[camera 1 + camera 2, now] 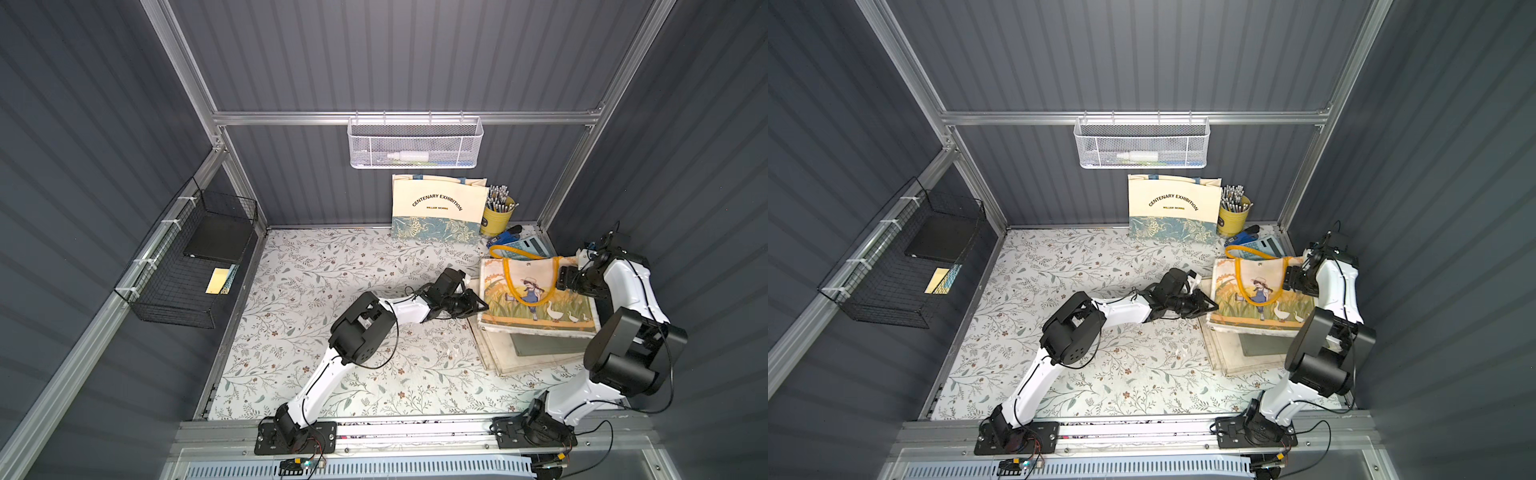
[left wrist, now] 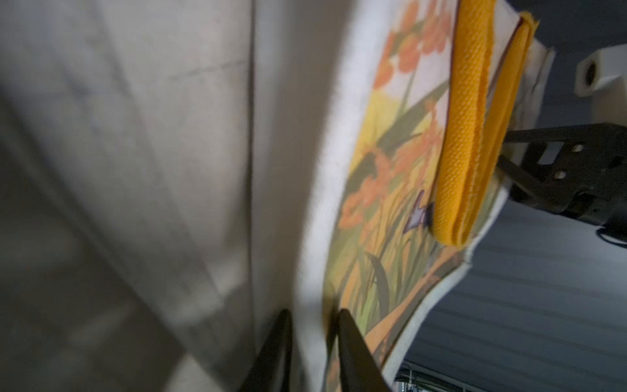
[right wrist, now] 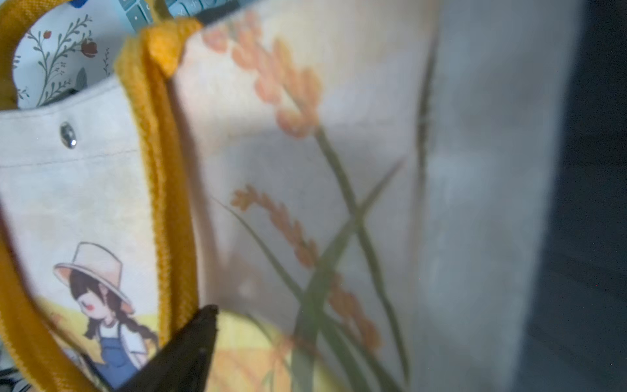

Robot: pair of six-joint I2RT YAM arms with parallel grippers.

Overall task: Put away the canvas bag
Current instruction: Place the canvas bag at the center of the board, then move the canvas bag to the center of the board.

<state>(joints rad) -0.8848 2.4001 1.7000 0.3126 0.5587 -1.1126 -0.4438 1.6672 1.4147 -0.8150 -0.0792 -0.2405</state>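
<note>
On the table [image 1: 332, 270], right side, atop a stack of flat bags [image 1: 536, 357], my canvas bag [image 1: 536, 299] lies flat, spanning arm to arm. The left gripper [image 1: 480, 306] straddles one side hem, and I can't tell whether it is pinching. The right gripper [image 1: 562, 277], spread wide, sits at the opposite hem.

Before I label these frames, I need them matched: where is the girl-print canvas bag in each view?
Top view: girl-print canvas bag, right of centre on flat bags.
Top view: bag, same place.
Left wrist: bag fills the middle.
Right wrist: bag fills the frame.
Shared landmark: its yellow handle.
</note>
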